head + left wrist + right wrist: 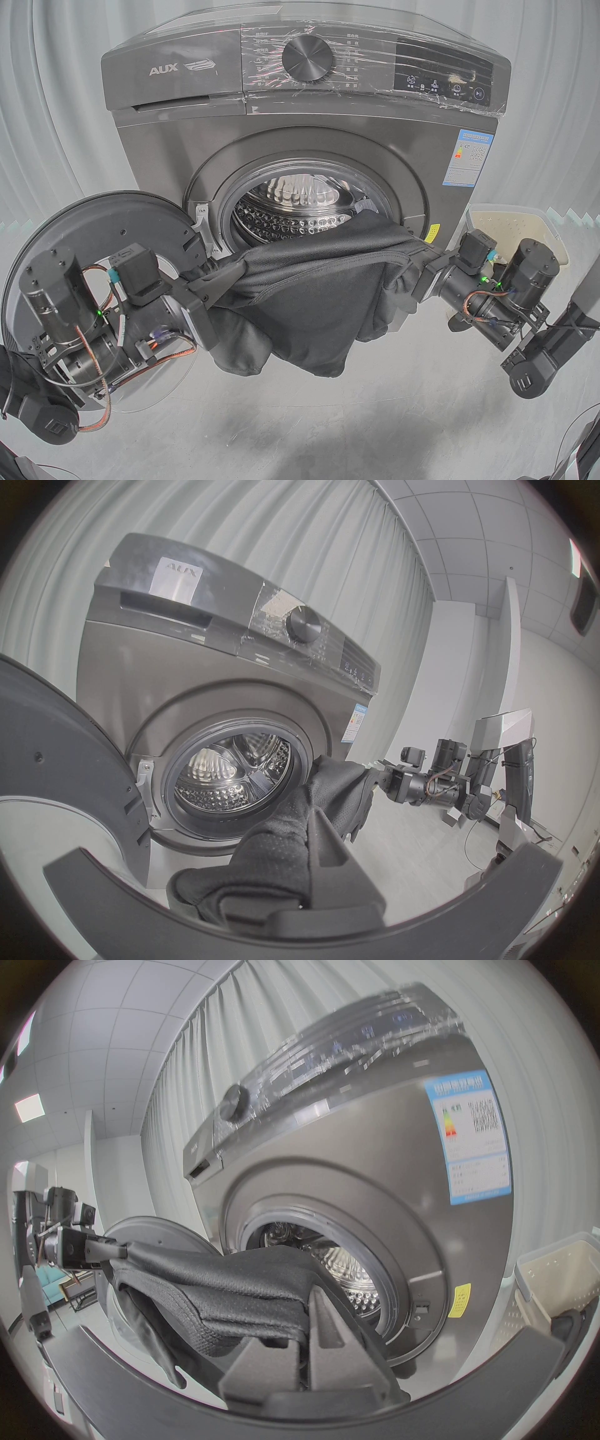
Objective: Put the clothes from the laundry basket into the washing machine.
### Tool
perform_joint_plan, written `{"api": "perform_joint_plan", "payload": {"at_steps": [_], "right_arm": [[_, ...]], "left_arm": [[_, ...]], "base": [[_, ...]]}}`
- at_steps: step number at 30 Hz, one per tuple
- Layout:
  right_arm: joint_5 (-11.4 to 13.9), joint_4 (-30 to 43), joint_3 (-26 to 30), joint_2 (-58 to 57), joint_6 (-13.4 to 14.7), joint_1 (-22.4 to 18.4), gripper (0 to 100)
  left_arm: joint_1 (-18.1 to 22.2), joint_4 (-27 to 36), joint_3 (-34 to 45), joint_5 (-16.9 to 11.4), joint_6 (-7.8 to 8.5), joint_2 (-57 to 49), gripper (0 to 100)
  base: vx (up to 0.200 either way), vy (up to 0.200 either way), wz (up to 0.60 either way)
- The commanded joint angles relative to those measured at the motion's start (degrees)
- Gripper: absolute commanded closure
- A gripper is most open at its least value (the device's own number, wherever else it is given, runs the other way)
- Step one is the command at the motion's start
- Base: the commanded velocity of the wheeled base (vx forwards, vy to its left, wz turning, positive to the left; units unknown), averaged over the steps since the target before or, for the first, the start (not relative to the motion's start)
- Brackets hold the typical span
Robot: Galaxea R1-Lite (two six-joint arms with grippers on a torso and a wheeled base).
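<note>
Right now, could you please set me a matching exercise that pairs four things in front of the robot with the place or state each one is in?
Things:
1. black garment
2. washing machine door
3. laundry basket
4. drum

Places or states:
A. standing to the right of the washing machine
B. held stretched between the left gripper and the right gripper
C. shiny perforated metal
D. swung open on the left

Pairs: 1-B, 2-D, 3-A, 4-C.
</note>
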Motion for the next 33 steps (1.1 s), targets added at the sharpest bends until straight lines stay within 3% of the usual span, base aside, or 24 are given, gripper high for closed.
{"api": "perform_joint_plan", "payload": {"at_steps": [1,6,8,14,21,29,30,33], "right_arm": [[-0.6,0.1,1.9,-7.4,0.3,-0.1,100],[-3.0,0.1,0.7,-8.1,0.5,0.6,100],[-4.1,0.0,0.2,-8.0,0.7,2.8,100],[-4.0,0.1,2.4,-7.4,0.7,4.5,100],[-3.9,-0.1,5.0,-2.0,0.6,3.6,100],[-3.7,-0.2,3.5,5.4,0.7,1.5,100],[-3.7,-0.2,2.9,6.1,0.7,1.2,0],[-3.7,-0.2,0.2,7.7,0.7,0.8,0]], "left_arm": [[-0.1,-1.6,4.3,-0.3,-0.10,-4.4,100],[-0.1,-2.9,4.0,-0.3,0.87,-3.4,100],[0.0,-3.8,2.8,-0.1,0.78,-2.7,100],[1.3,-6.0,-0.2,1.7,0.25,-2.0,100],[1.5,-6.4,-0.2,1.8,0.25,-0.9,100],[1.0,-6.5,-0.1,1.7,0.34,-1.2,100],[0.9,-6.5,-0.2,1.7,0.34,-1.2,100],[0.8,-6.5,-0.3,1.6,0.34,-1.5,100]], "base": [[0.000,0.000,0.00],[0.000,0.000,0.00],[0.000,0.000,0.00],[0.000,0.000,0.00],[0.000,0.000,0.00],[0.000,0.000,0.00],[0.000,0.000,0.00],[0.000,0.000,0.00]]}}
